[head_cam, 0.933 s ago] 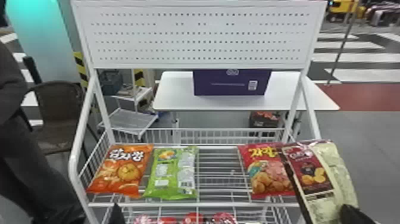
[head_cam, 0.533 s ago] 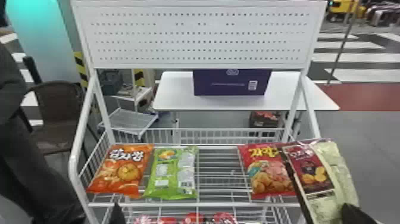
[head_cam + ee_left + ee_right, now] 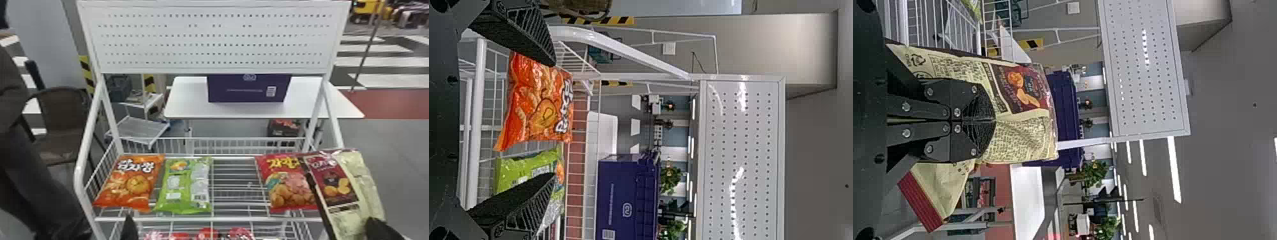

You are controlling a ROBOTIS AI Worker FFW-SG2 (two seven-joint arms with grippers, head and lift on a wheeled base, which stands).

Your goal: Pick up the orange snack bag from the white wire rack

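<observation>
A: Where is the orange snack bag (image 3: 131, 182)?
B: It rests at the left of the white wire rack (image 3: 207, 219), just beside a green snack bag (image 3: 185, 185).
A: And the left hand (image 3: 129, 228)?
B: It is at the near left of the rack, its two fingers spread apart, nothing between their tips.
A: What about the right hand (image 3: 378, 228)?
B: At the near right, its fingers are clamped on a maroon-and-cream snack bag (image 3: 348, 188), which partly covers a red snack bag (image 3: 287, 185).
A: Anything behind?
B: On the far side, a purple box (image 3: 249, 89) sits on a white counter (image 3: 188, 99).
</observation>
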